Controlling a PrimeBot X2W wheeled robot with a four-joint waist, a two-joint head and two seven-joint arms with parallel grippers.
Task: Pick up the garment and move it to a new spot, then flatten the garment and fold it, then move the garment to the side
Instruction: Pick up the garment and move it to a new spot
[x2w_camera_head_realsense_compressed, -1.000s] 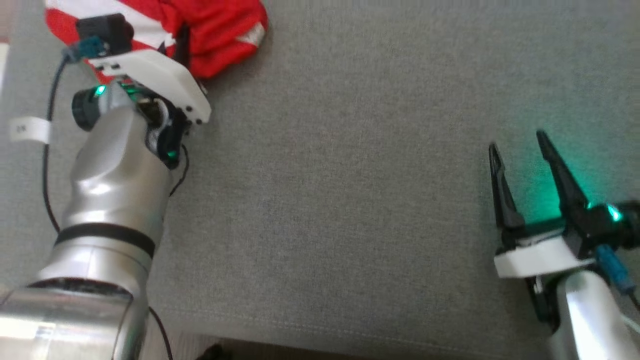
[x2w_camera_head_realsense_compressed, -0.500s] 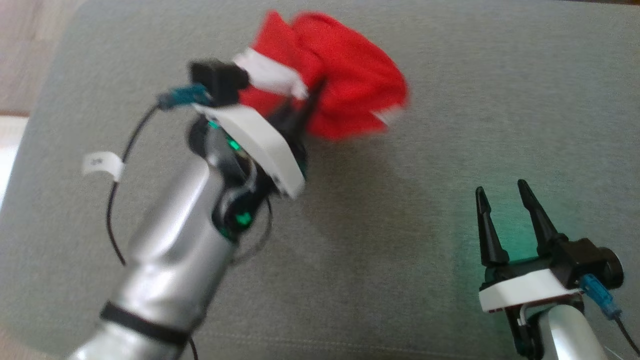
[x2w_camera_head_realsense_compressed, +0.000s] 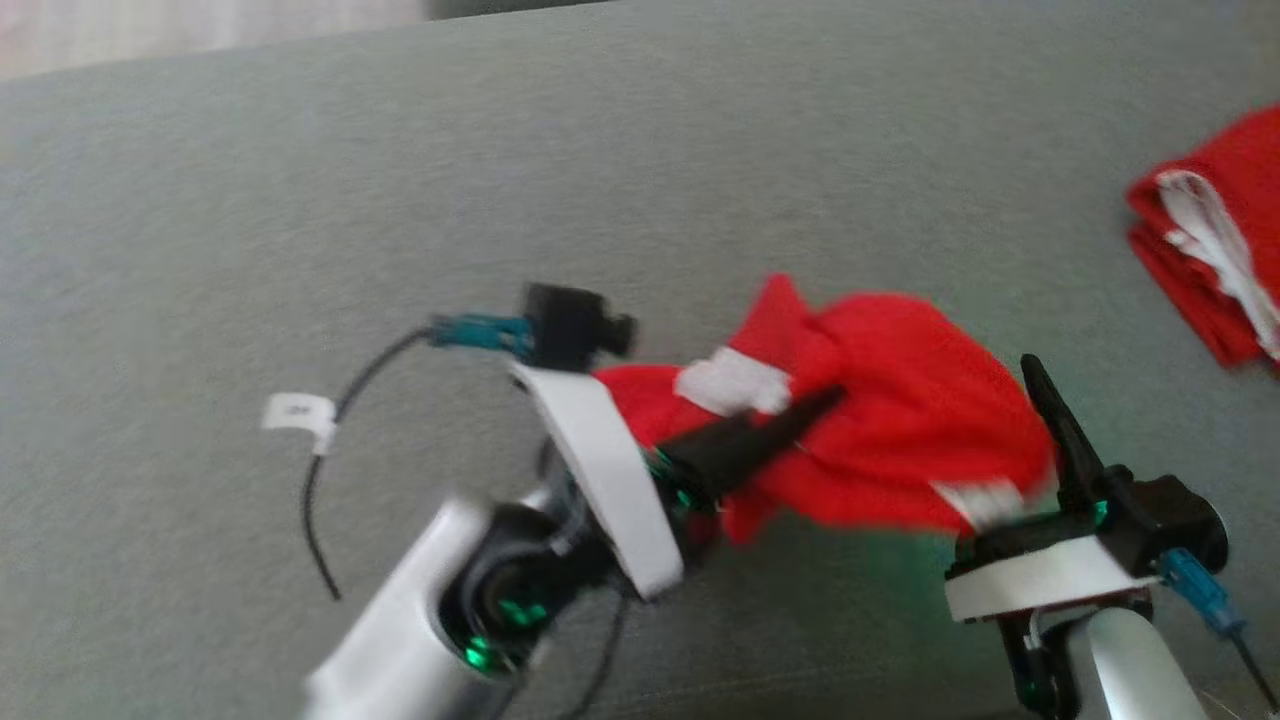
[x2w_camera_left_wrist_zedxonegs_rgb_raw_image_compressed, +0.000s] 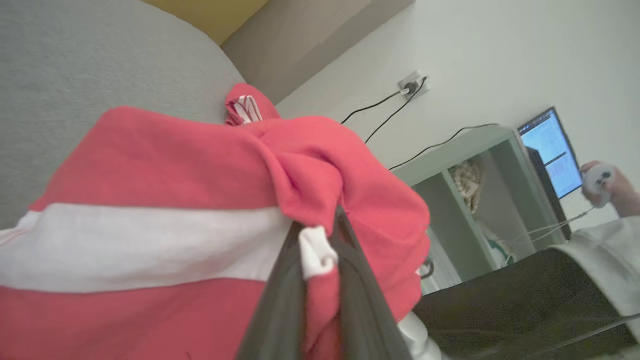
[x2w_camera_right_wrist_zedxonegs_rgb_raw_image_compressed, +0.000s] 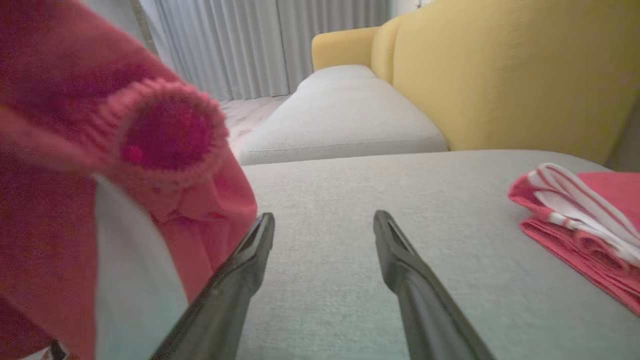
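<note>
Carrying the crumpled red-and-white striped knit garment, the left gripper stays clamped on a fold. The bundle has travelled from the left end of the grey fabric cushion to just beside the right gripper, whose fingers stand apart. It is apparently airborne, though blur obscures this, and set-down comes next.

The left arm enters from the lower left of the head view and reaches up and to the right with its white wrist plate tilted. The left gripper points toward the robot's right side, jaws closed to a narrow gap and pinching a fold of the garment, as the left wrist view confirms. The right arm stands at the lower right, and the right gripper points up the head view with jaws spread wide and nothing between them; one of its fingers shows clearly, the other is hidden behind the garment.
</note>
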